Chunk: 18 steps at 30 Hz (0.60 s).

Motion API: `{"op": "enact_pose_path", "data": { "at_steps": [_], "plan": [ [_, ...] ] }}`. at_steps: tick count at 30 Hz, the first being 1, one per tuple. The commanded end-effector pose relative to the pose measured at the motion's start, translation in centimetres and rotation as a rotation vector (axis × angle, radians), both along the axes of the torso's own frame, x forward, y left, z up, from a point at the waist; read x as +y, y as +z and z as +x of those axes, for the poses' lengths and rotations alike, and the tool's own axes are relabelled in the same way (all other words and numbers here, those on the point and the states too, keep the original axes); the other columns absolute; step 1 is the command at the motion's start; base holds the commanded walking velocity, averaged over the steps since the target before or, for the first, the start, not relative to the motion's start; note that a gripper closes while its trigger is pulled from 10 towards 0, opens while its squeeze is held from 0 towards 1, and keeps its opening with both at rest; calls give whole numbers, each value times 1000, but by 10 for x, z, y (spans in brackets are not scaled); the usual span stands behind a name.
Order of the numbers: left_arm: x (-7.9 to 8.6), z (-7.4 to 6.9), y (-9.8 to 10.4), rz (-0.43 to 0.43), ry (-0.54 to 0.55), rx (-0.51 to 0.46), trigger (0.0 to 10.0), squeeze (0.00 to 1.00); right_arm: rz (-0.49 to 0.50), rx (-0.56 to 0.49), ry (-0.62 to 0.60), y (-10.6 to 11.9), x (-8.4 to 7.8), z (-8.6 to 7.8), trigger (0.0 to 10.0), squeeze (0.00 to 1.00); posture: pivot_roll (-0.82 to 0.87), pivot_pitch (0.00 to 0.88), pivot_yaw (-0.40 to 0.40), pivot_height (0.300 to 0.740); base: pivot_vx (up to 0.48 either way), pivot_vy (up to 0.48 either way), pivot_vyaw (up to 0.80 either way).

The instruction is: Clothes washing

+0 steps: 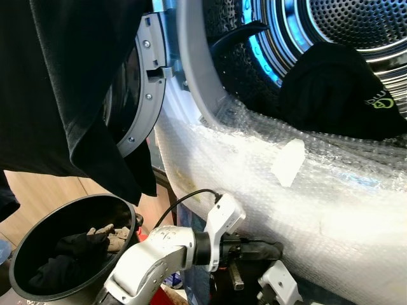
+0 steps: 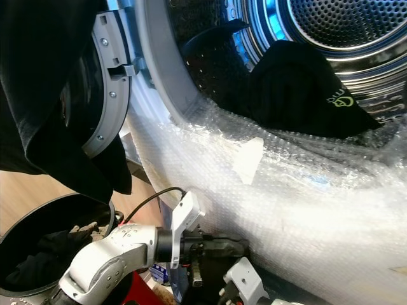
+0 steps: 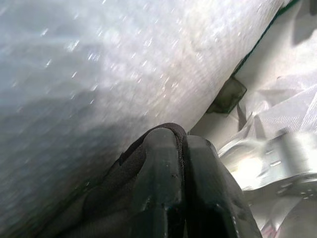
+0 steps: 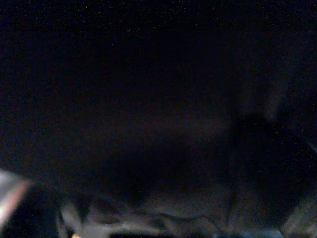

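The only marking is a small green logo (image 1: 381, 101) printed on the black garment (image 1: 337, 89) lying in the washer drum (image 1: 356, 25). It has a rounded emblem with a few tiny letters, too small and tilted to read.

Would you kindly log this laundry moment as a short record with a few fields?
washer: drum open, front wrapped in bubble wrap
in drum: black garment with green logo, lying behind the lip
door: swung open, black cloth hanging over it
basket: black bucket on the floor, dark clothes inside
left gripper: shut, low beside the bubble wrap
right wrist view: too dark
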<state>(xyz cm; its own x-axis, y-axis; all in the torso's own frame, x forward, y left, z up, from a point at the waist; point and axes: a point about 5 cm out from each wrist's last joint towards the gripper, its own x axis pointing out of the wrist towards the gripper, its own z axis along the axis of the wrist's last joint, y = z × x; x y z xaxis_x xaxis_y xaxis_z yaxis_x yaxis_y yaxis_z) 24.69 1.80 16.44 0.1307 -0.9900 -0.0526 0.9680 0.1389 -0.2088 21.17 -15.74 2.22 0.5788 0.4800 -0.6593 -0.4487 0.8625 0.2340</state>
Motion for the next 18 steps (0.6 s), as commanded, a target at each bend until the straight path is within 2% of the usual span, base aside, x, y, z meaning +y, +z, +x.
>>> {"op": "enact_pose_path", "data": {
  "at_steps": [1, 2, 4, 8, 12, 13, 15, 16, 18],
  "plan": [
    [-1, 1, 10, -26, -1, -47, 0, 0, 52, 42, -121, -2, -7, 3, 10000, 0, -29, 0, 41, 740, 0, 0, 0],
    [-1, 1, 10, -26, -1, -47, 0, 0, 52, 42, -121, -2, -7, 3, 10000, 0, -29, 0, 41, 740, 0, 0, 0],
    [-3, 0, 12, -36, -8, -42, 0, 0, 145, 33, -152, 4, -7, 6, 10000, 0, -30, 0, 41, 740, 0, 0, 0],
    [-4, 0, 13, -42, -9, -41, 0, 0, 135, -1, -209, 6, -11, 13, 10000, 0, -30, 0, 38, 740, 0, 0, 0],
    [-1, 1, 14, -45, 2, -42, 0, 0, 216, -36, -245, 13, -13, 17, 10000, 0, -23, 0, 32, 740, 0, 0, 0],
    [0, 1, 15, -46, 8, -43, 0, 0, 258, -68, -229, 18, -13, 18, 10000, 0, -22, 0, 32, 740, 0, 0, 0],
    [1, 2, 15, -46, 11, -43, 0, 0, 283, -84, -205, 21, -13, 16, 10000, 0, -22, 0, 32, 740, 0, 0, 0],
    [2, 2, 15, -46, 17, -43, 0, 0, 325, -129, -120, 28, -10, 12, 10000, 0, -21, 0, 32, 740, 0, 0, 0],
    [3, 3, 15, -45, 20, -44, 0, 0, 387, -142, -8, 33, -5, 3, 10000, 0, -21, 0, 33, 740, 0, 0, 0]
  ]
}}
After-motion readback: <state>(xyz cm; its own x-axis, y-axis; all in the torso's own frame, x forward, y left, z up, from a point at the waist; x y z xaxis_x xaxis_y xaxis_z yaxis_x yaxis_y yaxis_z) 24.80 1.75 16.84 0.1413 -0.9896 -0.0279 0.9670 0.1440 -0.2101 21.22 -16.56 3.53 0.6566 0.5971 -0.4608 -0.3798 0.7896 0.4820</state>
